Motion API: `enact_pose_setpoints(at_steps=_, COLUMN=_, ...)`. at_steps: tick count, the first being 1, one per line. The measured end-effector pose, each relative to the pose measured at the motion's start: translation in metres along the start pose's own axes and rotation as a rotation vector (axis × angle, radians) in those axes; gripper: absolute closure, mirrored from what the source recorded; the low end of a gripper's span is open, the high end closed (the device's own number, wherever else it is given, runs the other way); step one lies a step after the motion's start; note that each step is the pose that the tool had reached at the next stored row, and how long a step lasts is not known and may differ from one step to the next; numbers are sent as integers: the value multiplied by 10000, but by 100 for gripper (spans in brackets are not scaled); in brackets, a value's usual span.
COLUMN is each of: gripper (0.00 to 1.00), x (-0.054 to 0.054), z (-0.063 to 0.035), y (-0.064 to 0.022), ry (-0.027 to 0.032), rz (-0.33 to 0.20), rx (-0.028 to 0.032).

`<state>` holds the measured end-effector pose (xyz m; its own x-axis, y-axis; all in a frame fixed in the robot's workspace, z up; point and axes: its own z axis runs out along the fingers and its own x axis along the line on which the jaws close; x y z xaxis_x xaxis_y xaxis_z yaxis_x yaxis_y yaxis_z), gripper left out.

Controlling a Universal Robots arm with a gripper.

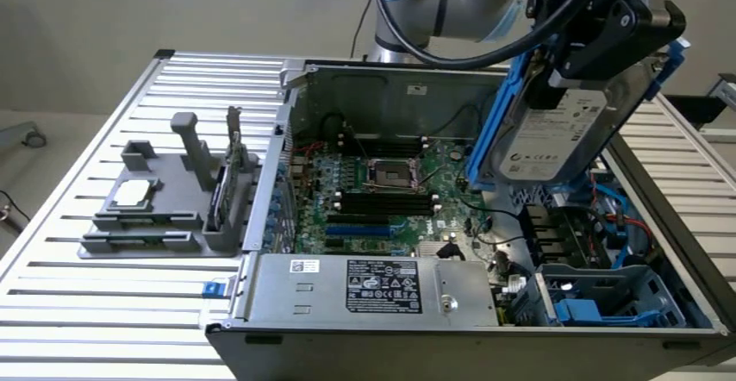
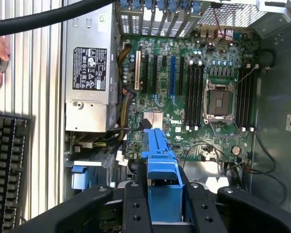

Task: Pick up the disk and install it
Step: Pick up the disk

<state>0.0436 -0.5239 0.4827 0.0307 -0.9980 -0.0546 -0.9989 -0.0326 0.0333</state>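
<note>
1. Disk [image 1: 558, 135] hangs tilted at upper right of the exterior view, clamped by its blue frame in the end effector [image 1: 581, 78].
2. Open computer case [image 1: 391, 84] lies beneath it on the slatted counter [image 1: 103, 303], motherboard [image 1: 380, 191] exposed.

**Disk was up in the air, pinched in the claw**

So the disk [image 1: 561, 135] was a flat silver-grey metal slab with a white printed label on its broad face. A blue plastic frame ran along its long edges. It hung just below the claw [image 2: 165, 206], gripped at its top end between the two black fingers [image 2: 136, 204], so most of the body stuck out past the fingertips. It sat close to upright, leaning a bit, with the label side facing the exterior view. From the wrist view you mostly got the blue frame edge-on, poking straight out from between the fingers. It touched nothing but the claw, up over the open case [image 1: 402, 88].
</note>
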Motion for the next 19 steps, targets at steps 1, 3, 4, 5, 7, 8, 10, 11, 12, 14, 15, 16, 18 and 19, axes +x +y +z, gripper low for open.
enact_pose_setpoints(at_steps=1, gripper=67, x=18, z=-3, y=0, ry=-1, rz=10, rx=1)
enact_pose_setpoints(at_steps=3, gripper=67, x=51, z=-13, y=-1, ry=-2, rz=34, rx=2)
enact_pose_setpoints(at_steps=4, gripper=67, x=67, z=-19, y=-1, ry=-2, rz=45, rx=2)
enact_pose_setpoints(at_steps=5, gripper=67, x=82, z=-26, y=-2, ry=-2, rz=61, rx=3)
enact_pose_setpoints(at_steps=7, gripper=67, x=111, z=-42, y=-1, ry=-4, rz=106, rx=6)
enact_pose_setpoints(at_steps=8, gripper=67, x=124, z=-51, y=-1, ry=-5, rz=131, rx=7)
enact_pose_setpoints(at_steps=10, gripper=67, x=149, z=-70, y=-1, ry=-7, rz=186, rx=9)
enact_pose_setpoints(at_steps=11, gripper=67, x=162, z=-79, y=-1, ry=-7, rz=210, rx=10)
enact_pose_setpoints(at_steps=12, gripper=67, x=174, z=-87, y=-1, ry=-8, rz=234, rx=12)
enact_pose_setpoints(at_steps=14, gripper=67, x=200, z=-101, y=-2, ry=-10, rz=278, rx=14)
enact_pose_setpoints(at_steps=15, gripper=67, x=213, z=-105, y=-3, ry=-9, rz=296, rx=15)
enact_pose_setpoints(at_steps=16, gripper=67, x=226, z=-105, y=-4, ry=-11, rz=310, rx=16)
enact_pose_setpoints(at_steps=18, gripper=67, x=252, z=-107, y=-8, ry=-17, rz=337, rx=18)
enact_pose_setpoints(at_steps=19, gripper=67, x=265, z=-108, y=-10, ry=-24, rz=347, rx=18)
